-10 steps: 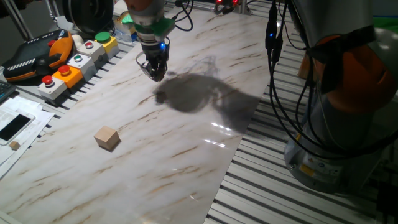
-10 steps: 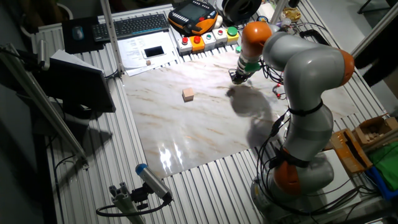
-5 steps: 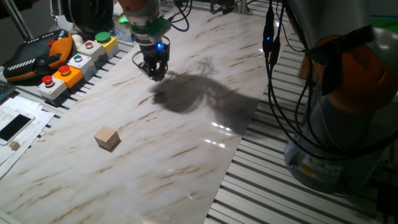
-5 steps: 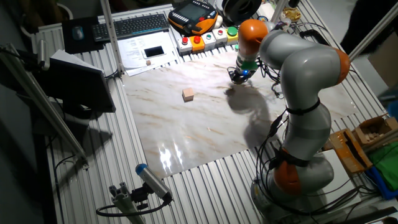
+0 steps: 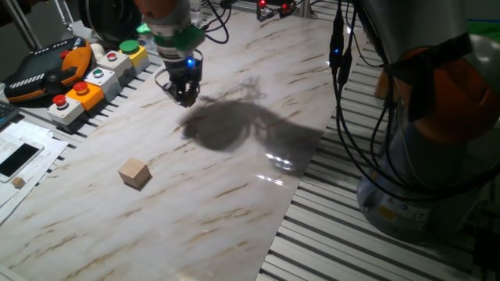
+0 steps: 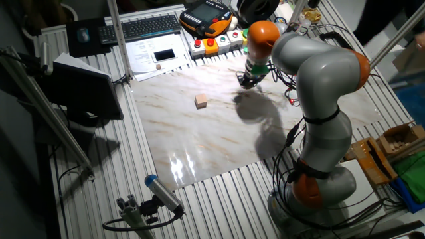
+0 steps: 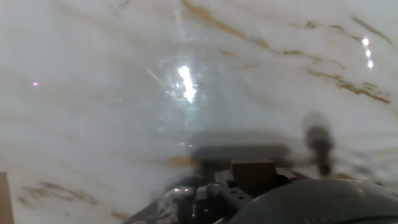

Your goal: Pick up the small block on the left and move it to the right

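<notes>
My gripper hangs just above the marble tabletop at the back, near the button boxes; it also shows in the other fixed view. In the hand view the gripper is shut on the small block, a tiny light-brown wooden cube seen between the fingers above the tabletop. In both fixed views the gripper hides the small block. The larger tan wooden cube sits alone on the tabletop well to the front left of the gripper, and shows in the other fixed view too.
Button boxes and an orange pendant line the table's left edge. Papers with a phone and a tiny tan piece lie beyond it. The robot base and its cables stand to the right, on the slatted surface.
The gripper has moved steadily left over the tabletop towards the button boxes, still shut on the small block. The larger cube has not moved.
</notes>
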You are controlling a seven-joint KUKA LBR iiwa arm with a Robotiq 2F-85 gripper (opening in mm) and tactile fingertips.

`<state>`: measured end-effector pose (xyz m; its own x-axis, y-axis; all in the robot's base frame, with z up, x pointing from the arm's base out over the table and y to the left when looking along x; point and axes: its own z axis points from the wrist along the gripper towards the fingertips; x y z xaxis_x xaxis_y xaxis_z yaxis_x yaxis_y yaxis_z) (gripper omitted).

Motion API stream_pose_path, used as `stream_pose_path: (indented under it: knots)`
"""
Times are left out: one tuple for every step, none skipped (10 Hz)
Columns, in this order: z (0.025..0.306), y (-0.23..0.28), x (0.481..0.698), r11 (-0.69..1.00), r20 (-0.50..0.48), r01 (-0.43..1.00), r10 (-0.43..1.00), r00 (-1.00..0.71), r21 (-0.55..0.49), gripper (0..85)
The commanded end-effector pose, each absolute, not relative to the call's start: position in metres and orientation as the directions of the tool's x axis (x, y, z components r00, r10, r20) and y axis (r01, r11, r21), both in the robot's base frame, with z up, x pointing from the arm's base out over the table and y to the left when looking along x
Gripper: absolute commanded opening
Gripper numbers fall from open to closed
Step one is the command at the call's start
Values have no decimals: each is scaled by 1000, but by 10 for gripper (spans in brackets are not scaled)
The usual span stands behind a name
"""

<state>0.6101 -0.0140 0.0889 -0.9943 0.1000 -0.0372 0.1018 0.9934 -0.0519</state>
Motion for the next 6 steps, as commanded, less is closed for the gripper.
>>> stream_pose_path:
  knots:
    - [91,5,613,996,-28,82,81,-996,-38,7]
    - [92,19,615,997,-26,68,68,-997,-29,7]
    - [91,35,615,997,-31,67,66,-997,-38,7]
    - [92,55,613,997,-33,64,62,-998,-49,7]
    - [92,67,612,997,-29,67,66,-997,-38,7]
    - [89,80,608,997,-32,73,72,-997,-27,7]
